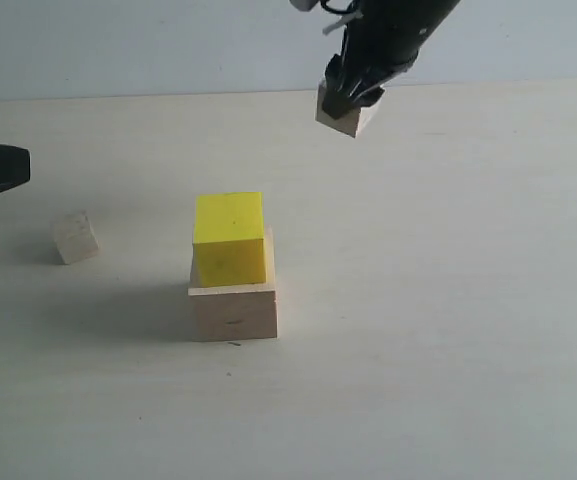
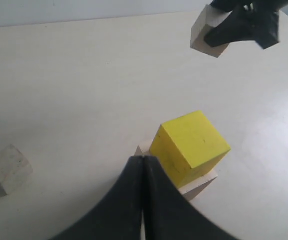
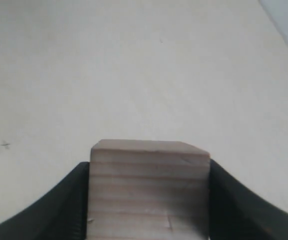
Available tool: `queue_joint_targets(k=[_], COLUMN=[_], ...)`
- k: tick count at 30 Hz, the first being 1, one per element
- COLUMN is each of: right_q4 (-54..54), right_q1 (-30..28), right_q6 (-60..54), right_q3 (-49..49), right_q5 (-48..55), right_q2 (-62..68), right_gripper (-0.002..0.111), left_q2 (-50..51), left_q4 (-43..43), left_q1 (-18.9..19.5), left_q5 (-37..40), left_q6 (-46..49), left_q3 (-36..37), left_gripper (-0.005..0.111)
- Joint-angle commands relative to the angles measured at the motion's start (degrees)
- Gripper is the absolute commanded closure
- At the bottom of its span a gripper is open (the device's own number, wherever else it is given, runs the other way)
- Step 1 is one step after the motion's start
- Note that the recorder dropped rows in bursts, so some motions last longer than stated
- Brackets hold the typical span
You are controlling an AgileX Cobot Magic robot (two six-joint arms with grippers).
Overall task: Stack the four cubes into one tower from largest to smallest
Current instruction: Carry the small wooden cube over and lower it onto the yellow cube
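The right claw (image 1: 353,100) grips the grained cube (image 1: 344,120) aloft, far and right of the yellow cube (image 1: 229,238), which sits on the large pale cube (image 1: 233,310). It should centre the grained cube over the yellow top, lower it flat, then release gently. The left claw (image 2: 143,167) is pinched shut, empty.

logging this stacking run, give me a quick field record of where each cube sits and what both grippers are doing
stack so far: yellow cube on large pale wood cube, two levels
grained wood cube: clamped in right gripper, away from the stack, not on it
smallest whitish cube: alone on table, left of the stack in the exterior view
left gripper: shut, holding nothing, away from the stack
not yet stacked: grained wood cube, smallest whitish cube
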Motion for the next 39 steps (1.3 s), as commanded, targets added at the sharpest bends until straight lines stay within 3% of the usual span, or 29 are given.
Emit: queue_joint_targets(k=[1,7,16,22,32,39], right_q4=[12.1,22.3,25.4,15.0,12.9,11.8], right_q1=[-0.1,-0.1,2.8,8.4,13.3,13.3], right_q6=[-16.4,-28.7,-28.5,-22.2,-22.2,-22.2], right_q3=[-0.3,-0.3,-0.3,-0.3,-0.3,-0.3], right_q5=[6.7,15.9,13.8,9.3,12.9,13.4], right_q2=[-4.6,-5.8,-5.5,-5.2,-3.4,-3.4], right_gripper=[0.108,0.108,0.108,0.108,0.108,0.108], left_q2=[-0.5,-0.5,-0.5,-0.5,-0.5,-0.5], left_q4=[0.0,0.0,0.0,0.0,0.0,0.0], left_q1=[0.1,0.1,0.1,0.1,0.1,0.1], left_q5=[-1.0,-0.8,-0.7,-0.7,0.3,0.9], left_q6=[-0.1,-0.1,-0.1,-0.1,-0.3,-0.3], left_q3=[0.3,0.3,0.3,0.3,0.3,0.3], left_gripper=[0.107,0.107,0.107,0.107,0.107,0.107])
